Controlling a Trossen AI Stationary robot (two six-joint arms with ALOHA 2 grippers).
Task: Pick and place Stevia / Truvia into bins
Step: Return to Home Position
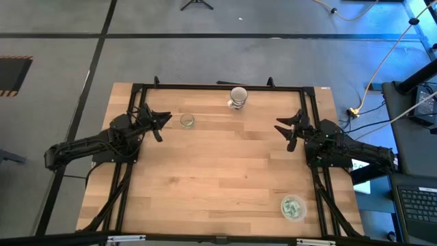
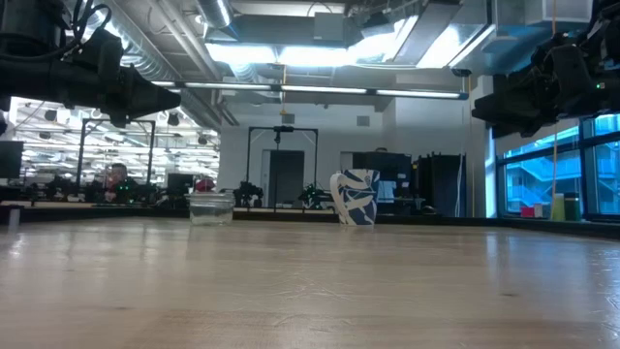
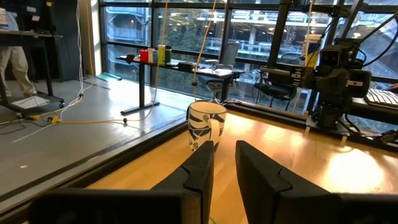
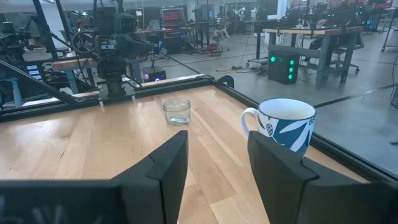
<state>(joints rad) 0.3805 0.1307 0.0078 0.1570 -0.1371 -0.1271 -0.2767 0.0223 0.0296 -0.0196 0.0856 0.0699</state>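
Observation:
A shallow clear round tub [image 1: 293, 207] stands near the table's near right corner with several white-and-green sachets lying in it; it shows only in the high view. A small clear jar [image 1: 187, 121] [image 4: 176, 111] [image 2: 211, 206] stands toward the far left. My left gripper [image 1: 164, 128] [image 3: 224, 149] hovers open just left of the jar, above the table. My right gripper [image 1: 284, 133] [image 4: 217, 140] hovers open on the right side, well away from the tub toward the far edge. Both hold nothing.
A white mug with blue leaf print [image 1: 237, 98] [image 3: 205, 124] [image 4: 286, 124] [image 2: 356, 210] stands at the middle of the far edge. A black frame [image 1: 218, 86] runs along the table's far and side edges. Bare wood [image 1: 218, 178] lies between the arms.

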